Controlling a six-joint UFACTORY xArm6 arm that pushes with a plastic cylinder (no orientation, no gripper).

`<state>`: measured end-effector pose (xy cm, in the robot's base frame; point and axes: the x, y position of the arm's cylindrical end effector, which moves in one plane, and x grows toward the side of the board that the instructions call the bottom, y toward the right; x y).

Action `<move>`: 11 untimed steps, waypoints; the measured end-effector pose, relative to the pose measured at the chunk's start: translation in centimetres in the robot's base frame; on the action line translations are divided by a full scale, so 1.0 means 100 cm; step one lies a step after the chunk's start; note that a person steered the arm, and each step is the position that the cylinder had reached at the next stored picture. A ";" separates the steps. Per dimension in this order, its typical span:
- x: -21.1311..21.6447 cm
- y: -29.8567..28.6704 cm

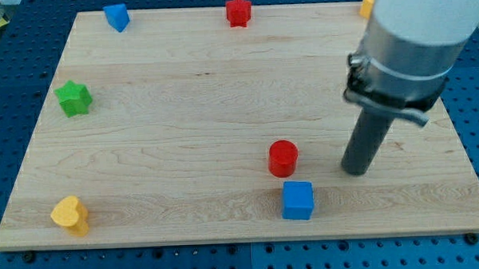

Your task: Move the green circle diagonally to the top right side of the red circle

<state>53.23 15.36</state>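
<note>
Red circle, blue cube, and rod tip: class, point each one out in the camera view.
red circle [283, 158], camera view, on its front side wall
blue cube [298, 200], camera view, middle of its front face
my tip [355, 172], camera view, rod's very bottom end

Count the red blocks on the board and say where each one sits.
2. The red circle sits low and right of centre, left of my tip. The red star sits at the top edge. The arm may hide others.
</note>
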 end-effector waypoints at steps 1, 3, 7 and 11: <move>-0.014 0.060; -0.062 0.191; -0.153 0.191; -0.101 0.115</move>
